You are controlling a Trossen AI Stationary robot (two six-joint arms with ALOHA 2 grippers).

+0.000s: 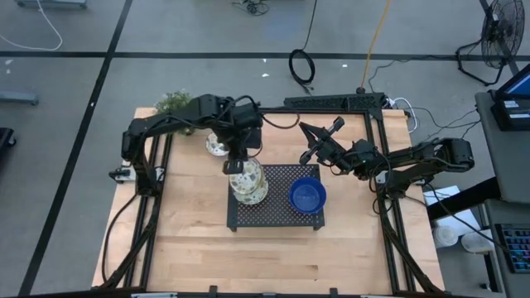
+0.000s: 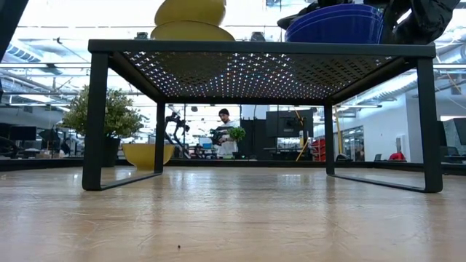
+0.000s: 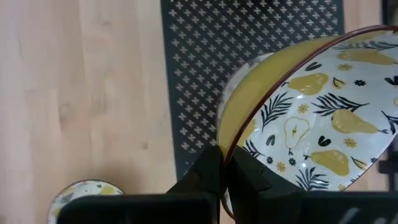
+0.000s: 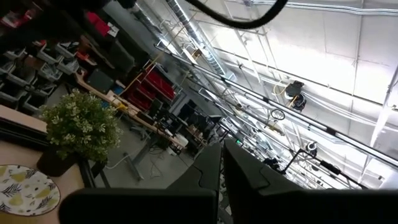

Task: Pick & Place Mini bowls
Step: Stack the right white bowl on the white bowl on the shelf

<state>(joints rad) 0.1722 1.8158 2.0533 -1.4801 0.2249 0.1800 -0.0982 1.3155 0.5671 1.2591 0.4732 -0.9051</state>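
A white pear-and-leaf patterned mini bowl [image 3: 323, 118], yellow outside, is tilted in my left gripper [image 3: 225, 152] above the black perforated tray [image 1: 277, 217]. Under it a second patterned bowl [image 2: 193, 31] sits on the tray's left part. A third patterned bowl [image 1: 217, 146] rests on the table beyond the tray, near the plant. Stacked blue bowls [image 1: 307, 195] stand on the tray's right part. My right gripper [image 1: 321, 131] is shut and empty, raised beyond the tray's far right corner and pointing up into the room. My left gripper pinches the patterned bowl's rim [image 3: 233, 149], one finger inside the bowl and one on its yellow outer wall. The fingers come from above, from the table's far side. The bowl is tilted over the bowl on the tray [image 1: 250, 189]; whether the two touch, I cannot tell.
A small green plant [image 1: 175, 103] stands at the table's far left corner. The tray stands on legs above the wood [image 2: 233, 211]. Bare wood lies on the near side of the tray and to its left. A person shows in the room far behind.
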